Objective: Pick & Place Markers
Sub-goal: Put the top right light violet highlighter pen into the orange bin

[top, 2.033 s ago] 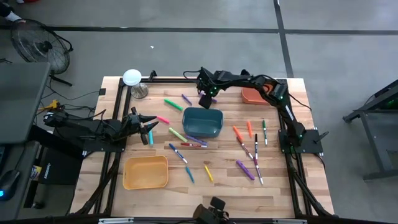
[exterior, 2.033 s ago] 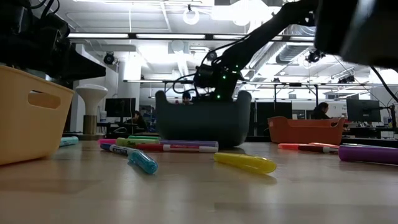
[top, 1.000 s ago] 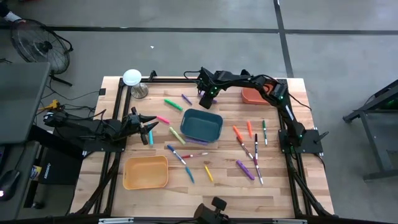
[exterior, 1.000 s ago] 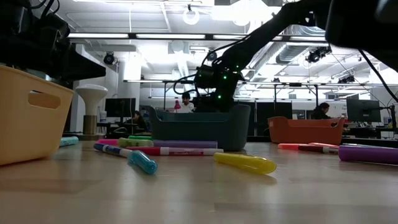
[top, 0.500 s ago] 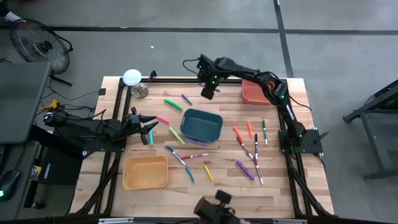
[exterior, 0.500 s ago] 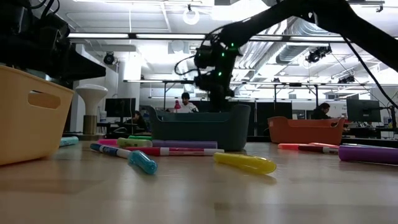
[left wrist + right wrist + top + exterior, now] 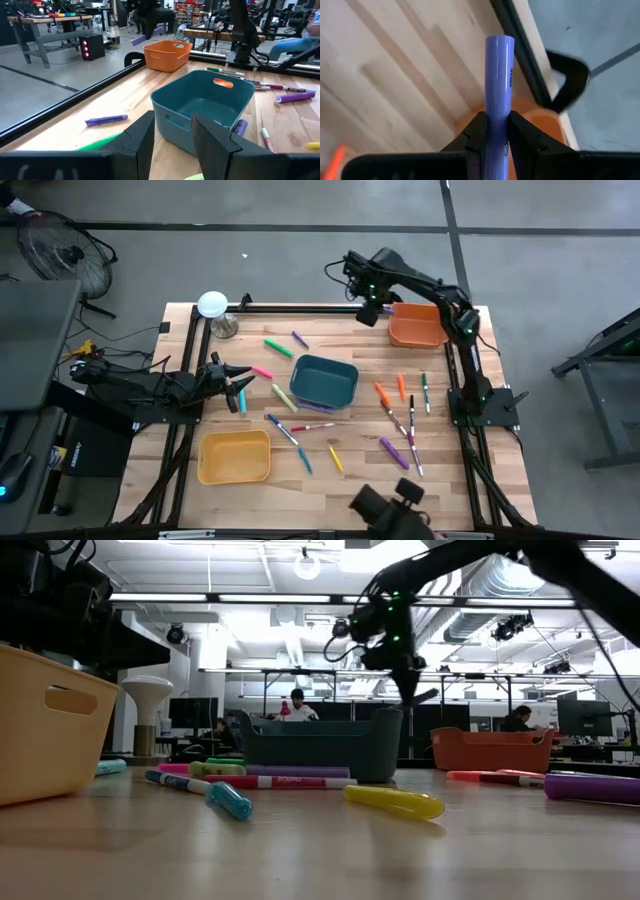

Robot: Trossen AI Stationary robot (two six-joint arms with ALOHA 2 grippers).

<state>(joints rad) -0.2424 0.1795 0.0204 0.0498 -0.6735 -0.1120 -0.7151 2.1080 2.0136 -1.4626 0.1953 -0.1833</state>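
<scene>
Several coloured markers (image 7: 399, 418) lie flat on the wooden table around the teal bin (image 7: 325, 380). My right gripper (image 7: 368, 313) hangs in the air over the table's far edge, just left of the orange bin (image 7: 415, 329), and is shut on a purple marker (image 7: 499, 75). My left gripper (image 7: 240, 391) waits at the table's left side. It points level at the teal bin (image 7: 205, 107), open (image 7: 172, 140), with nothing between its fingers. My right gripper pinches the purple marker's barrel (image 7: 496, 125) between its two fingers (image 7: 475, 134). The marker lies across the fingers, and its free end (image 7: 500, 42) sticks out well to the side. The fingers point steeply down. The marker is lifted clear of the table and the bins.
A yellow bin (image 7: 234, 457) stands near the front left. At the far left corner stands a white round-topped thing (image 7: 212, 305). More markers lie left of the teal bin (image 7: 279, 348) and in front of it (image 7: 300, 430). A black frame rail (image 7: 300, 307) runs along the far edge.
My right gripper has risen from behind the teal bin and swung toward the table's right, to beside the orange bin, with the purple marker now in its hold. It has tipped to point more steeply down. The teal bin and the red and blue markers in front of it have shifted a little.
</scene>
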